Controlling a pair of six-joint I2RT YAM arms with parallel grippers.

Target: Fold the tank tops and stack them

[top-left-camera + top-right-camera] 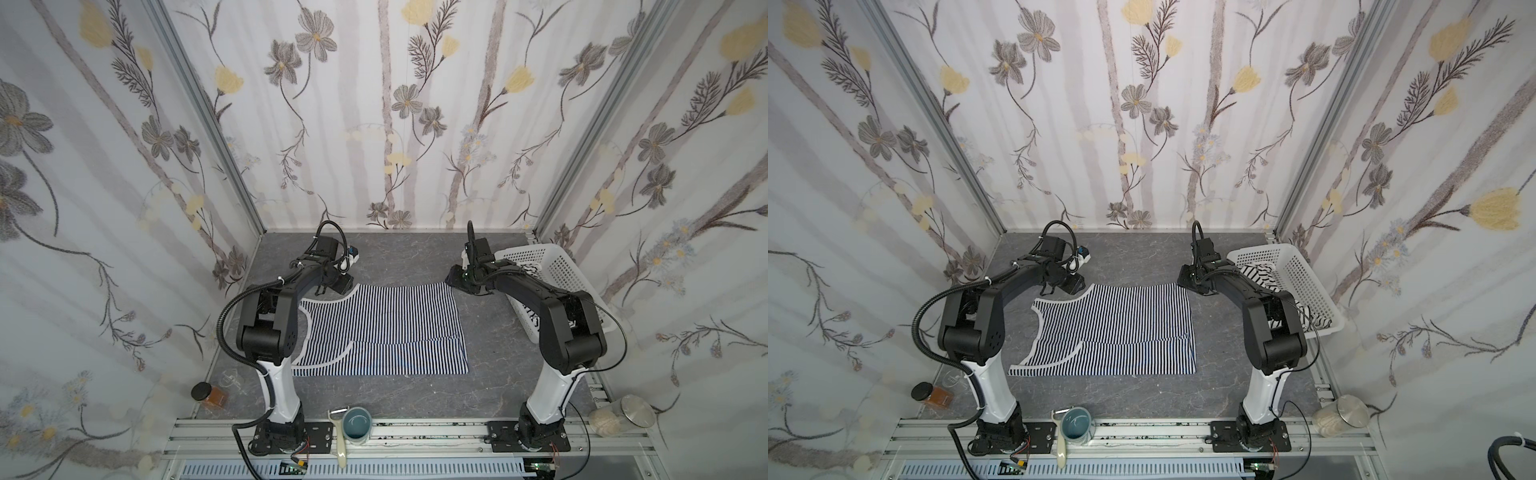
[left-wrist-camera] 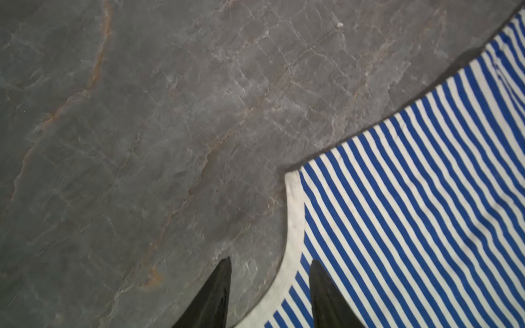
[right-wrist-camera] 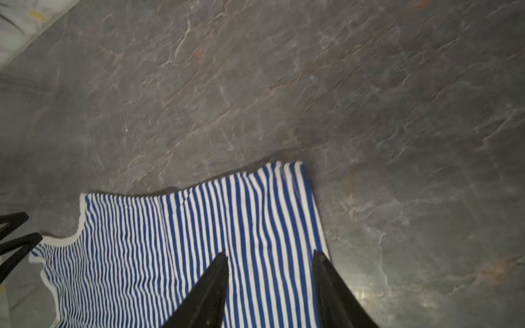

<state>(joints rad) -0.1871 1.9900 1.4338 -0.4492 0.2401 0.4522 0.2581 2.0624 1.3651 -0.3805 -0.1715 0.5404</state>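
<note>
**Supervisor:** Report the position of the garments.

**Operator:** I saw the navy-striped tank top (image 1: 382,328) lying flat on the grey table (image 1: 415,253), between the two arms, in both top views. Its white-trimmed straps pointed toward the left arm's side and its hem toward the right arm's side. Along the near edge, a second layer of the same fabric lay over the first. The black-striped tank top (image 1: 1257,272) lay bunched inside the white basket (image 1: 1304,266) at the far right of the table, well apart from the first top.

**Supervisor:** State of the left gripper?

**Operator:** The left gripper (image 2: 270,259) hung over the far strap-side corner. In the left wrist view I read its jaws as parted, with nothing clamped. One finger was over bare table and the other over stripes, and the white trim ran beneath the gap.

**Supervisor:** And the right?

**Operator:** The right gripper (image 3: 270,252) was at the far hem corner. Its jaws were likewise parted and held nothing. One finger was over the fabric and the other at the hem edge. I could not tell whether any fingertip touched the cloth.

**Supervisor:** Other items?

**Operator:** Along the front I noted an amber jar (image 1: 208,392), a mug (image 1: 357,424) with a peeler (image 1: 341,446) just beside it, and a glass jar (image 1: 623,417) standing upright. None touched the tops.
</note>
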